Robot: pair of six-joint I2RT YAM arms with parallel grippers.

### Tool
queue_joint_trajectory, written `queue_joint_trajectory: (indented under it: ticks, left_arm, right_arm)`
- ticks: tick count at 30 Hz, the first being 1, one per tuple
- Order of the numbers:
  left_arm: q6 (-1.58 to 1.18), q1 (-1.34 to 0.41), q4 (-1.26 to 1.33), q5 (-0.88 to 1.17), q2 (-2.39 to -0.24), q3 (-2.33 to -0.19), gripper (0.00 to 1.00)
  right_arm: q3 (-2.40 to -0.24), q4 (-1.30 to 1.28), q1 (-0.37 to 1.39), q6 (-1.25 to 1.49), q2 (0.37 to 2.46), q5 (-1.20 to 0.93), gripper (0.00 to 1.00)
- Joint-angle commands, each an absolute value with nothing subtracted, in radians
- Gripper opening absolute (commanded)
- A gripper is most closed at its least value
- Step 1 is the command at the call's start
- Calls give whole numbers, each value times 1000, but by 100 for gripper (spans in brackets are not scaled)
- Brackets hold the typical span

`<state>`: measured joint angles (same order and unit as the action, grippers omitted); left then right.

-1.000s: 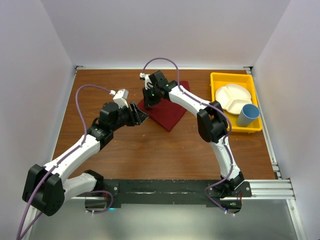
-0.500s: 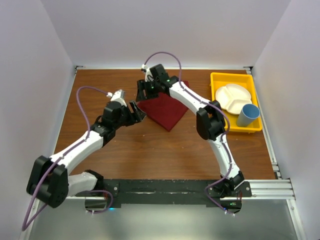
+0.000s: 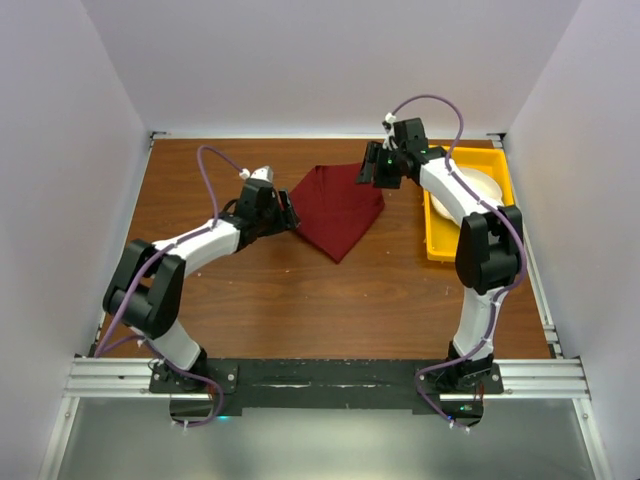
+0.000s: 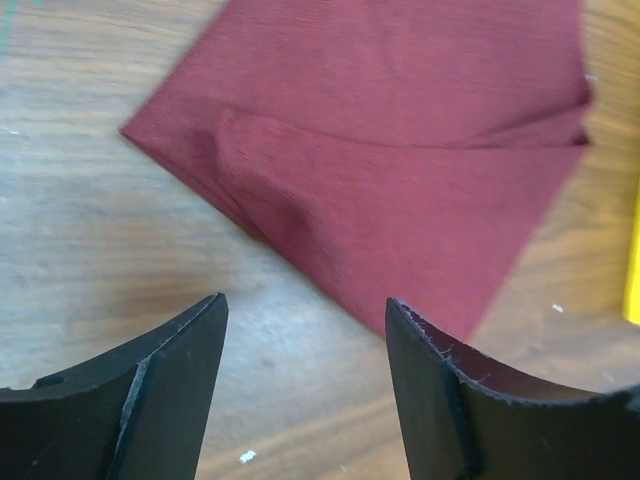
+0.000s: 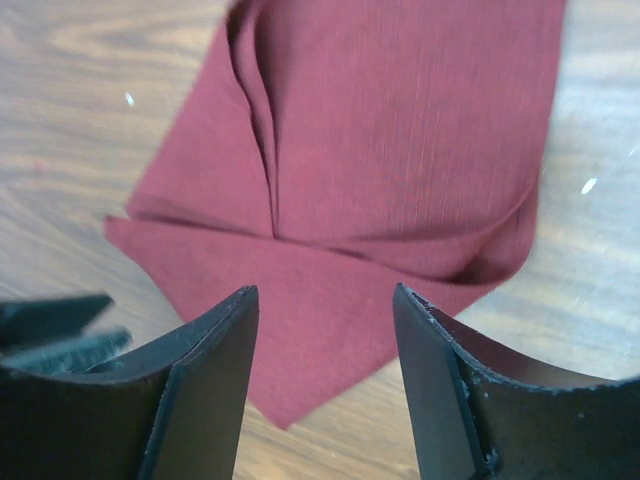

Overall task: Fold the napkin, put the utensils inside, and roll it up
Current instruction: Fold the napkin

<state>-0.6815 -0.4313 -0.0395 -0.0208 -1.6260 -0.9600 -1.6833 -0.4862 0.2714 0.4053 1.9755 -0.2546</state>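
Observation:
The dark red napkin (image 3: 340,210) lies folded flat on the wooden table, a point toward the near side. My left gripper (image 3: 292,215) is open just off the napkin's left edge, with bare wood between its fingers. In the left wrist view the napkin (image 4: 400,150) is ahead of that gripper (image 4: 305,380). My right gripper (image 3: 366,172) is open above the napkin's far right corner and holds nothing. In the right wrist view a folded corner of the napkin (image 5: 380,150) shows between and beyond that gripper's (image 5: 325,380) fingers. The utensils are out of view.
A yellow tray (image 3: 440,245) stands at the right edge of the table, partly under my right arm, with a white divided plate (image 3: 482,185) in it. The tray's edge (image 4: 634,260) shows at the far right of the left wrist view. White walls close in the table.
My right gripper opened, let go of the napkin and swung from its left corner to its far right corner. The left arm stretched out; its gripper stays beside the napkin's left edge.

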Motion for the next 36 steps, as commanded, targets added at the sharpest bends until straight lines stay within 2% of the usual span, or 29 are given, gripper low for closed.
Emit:
queue_joint_trajectory:
  ticks: [1,13,16,19,20,22,23,26,36]
  left_arm:
    - [-627,-425,-43,-130,-1684,-1058,70]
    - [-615,-425,-63,-153,-1821,-1184,63]
    - [-598,-425,-64,-146,-1827,-1192,58]
    - [-571,-425,-41,-135,-1816,-1184,42]
    - [-563,-425,-34,-129,-1804,-1183,28]
    - [-565,-425,47,-62,-1781,-1171,21]
    - [-566,-425,81,-31,-1757,-1151,13]
    - [-601,-423,172,70,-1715,-1126,0]
    - [-646,-354,267,113,-1721,-1013,0]
  right_arm:
    - [-1640,-462,282,368,1965,-245,59]
    - [-1649,-465,270,360,1982,-249,59]
    - [-1651,-466,268,360,1985,-250,59]
    - [-1655,-466,267,360,1988,-253,59]
    - [-1661,-468,267,359,1991,-256,59]
    - [-1664,-471,265,357,1996,-258,59]
    - [-1664,-472,265,356,1997,-256,59]
    - [-1666,-471,265,356,2003,-264,59]
    - [-1666,-442,264,354,2051,-316,53]
